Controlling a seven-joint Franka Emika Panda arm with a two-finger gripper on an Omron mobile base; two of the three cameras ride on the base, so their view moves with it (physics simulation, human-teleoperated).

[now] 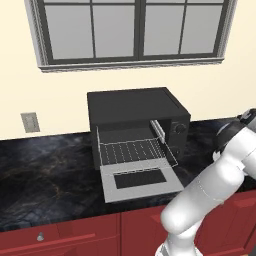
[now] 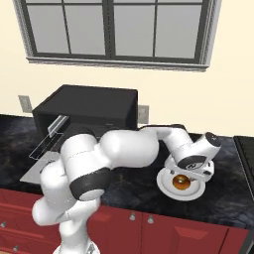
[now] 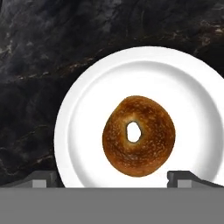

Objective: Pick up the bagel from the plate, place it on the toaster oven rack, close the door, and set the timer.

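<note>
1. Dark marble counter (image 1: pixel 45 170) under a window (image 1: pixel 135 30); oven (image 1: pixel 135 117) door (image 1: pixel 141 181) down, rack (image 1: pixel 135 150) slid out.
2. Bagel (image 3: pixel 138 135) lies mid-plate (image 3: pixel 87 109), near the counter's right end.
3. Gripper (image 3: pixel 113 180) hovers above the bagel, fingers (image 3: pixel 181 178) spread wide.

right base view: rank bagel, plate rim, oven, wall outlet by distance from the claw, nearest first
1. Bagel: directly under the open claw, mid-plate.
2. Plate rim: around the bagel, just outside the claw.
3. Wall outlet: on the wall behind, up-left of the claw.
4. Oven: far left on the counter, door down.
</note>
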